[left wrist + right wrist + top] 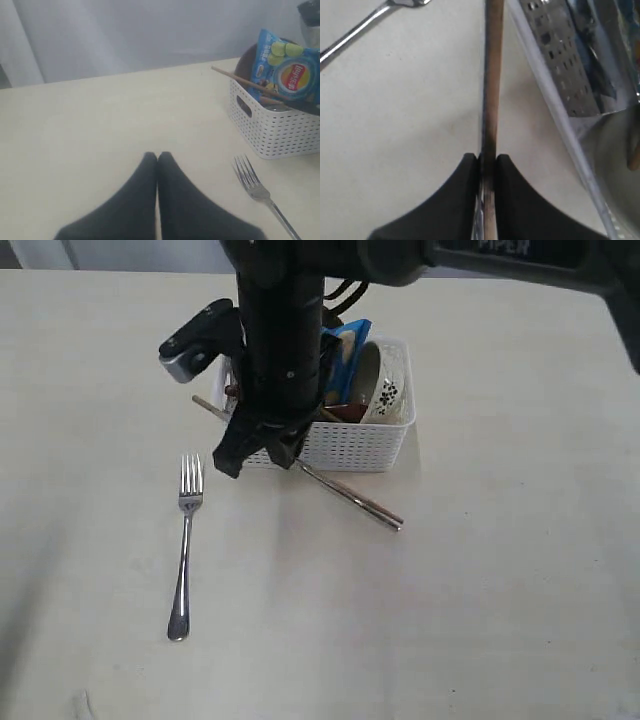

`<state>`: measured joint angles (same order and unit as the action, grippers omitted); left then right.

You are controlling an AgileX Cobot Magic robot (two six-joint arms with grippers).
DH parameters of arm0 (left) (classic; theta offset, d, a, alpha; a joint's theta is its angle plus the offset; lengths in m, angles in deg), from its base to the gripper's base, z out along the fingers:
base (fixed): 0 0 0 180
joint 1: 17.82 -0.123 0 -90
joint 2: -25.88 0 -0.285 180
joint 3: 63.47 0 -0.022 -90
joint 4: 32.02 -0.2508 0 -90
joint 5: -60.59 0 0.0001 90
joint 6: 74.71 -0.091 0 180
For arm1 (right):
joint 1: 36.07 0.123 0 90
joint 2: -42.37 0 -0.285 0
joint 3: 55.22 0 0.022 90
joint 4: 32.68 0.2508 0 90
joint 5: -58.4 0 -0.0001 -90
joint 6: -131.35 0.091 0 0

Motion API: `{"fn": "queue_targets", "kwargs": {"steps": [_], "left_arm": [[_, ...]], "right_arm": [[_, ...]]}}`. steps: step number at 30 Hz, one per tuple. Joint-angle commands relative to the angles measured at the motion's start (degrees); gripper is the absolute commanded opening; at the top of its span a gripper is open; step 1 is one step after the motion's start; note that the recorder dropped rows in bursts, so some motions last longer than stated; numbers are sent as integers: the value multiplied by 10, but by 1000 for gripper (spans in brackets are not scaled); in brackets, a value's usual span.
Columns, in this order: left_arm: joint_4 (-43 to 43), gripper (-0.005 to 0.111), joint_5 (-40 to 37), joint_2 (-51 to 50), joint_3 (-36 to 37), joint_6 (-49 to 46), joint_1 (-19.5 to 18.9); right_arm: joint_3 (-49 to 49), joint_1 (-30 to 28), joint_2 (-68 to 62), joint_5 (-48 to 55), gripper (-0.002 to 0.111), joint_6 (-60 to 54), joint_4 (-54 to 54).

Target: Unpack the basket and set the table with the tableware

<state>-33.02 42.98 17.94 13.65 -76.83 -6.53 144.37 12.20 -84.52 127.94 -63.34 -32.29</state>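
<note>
Unpacking step: right pincer (489, 157) clamped on the chopsticks (492, 75), basket (350, 445) just beside it, fork (185, 540) lying on the worktop (480, 590) nearby; next probably carry them clear, lay flat; left pincer (157, 161) tips together, empty.

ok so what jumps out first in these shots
A black arm looms over the white basket mid-table, the right gripper shut on a thin brown chopstick beside it. A steel fork lies alone on the table, left of the basket in the exterior view, and a blue chips bag pokes out of the basket.
</note>
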Motion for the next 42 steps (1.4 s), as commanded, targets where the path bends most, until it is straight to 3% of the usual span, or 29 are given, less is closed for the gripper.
{"fn": "queue_targets", "kwargs": {"steps": [1,6,28,42], "left_arm": [[-3,0,5,2,1,2,0],[-3,0,5,2,1,2,0],[-3,0,5,2,1,2,0],[-3,0,5,2,1,2,0]], "right_arm": [[-2,-2,-31,4,0,-84,-21],[-2,-2,-57,4,0,-95,-171],[-2,-2,-67,-62,0,-34,-331],[-2,-1,-67,-27,0,-14,-287]]}}
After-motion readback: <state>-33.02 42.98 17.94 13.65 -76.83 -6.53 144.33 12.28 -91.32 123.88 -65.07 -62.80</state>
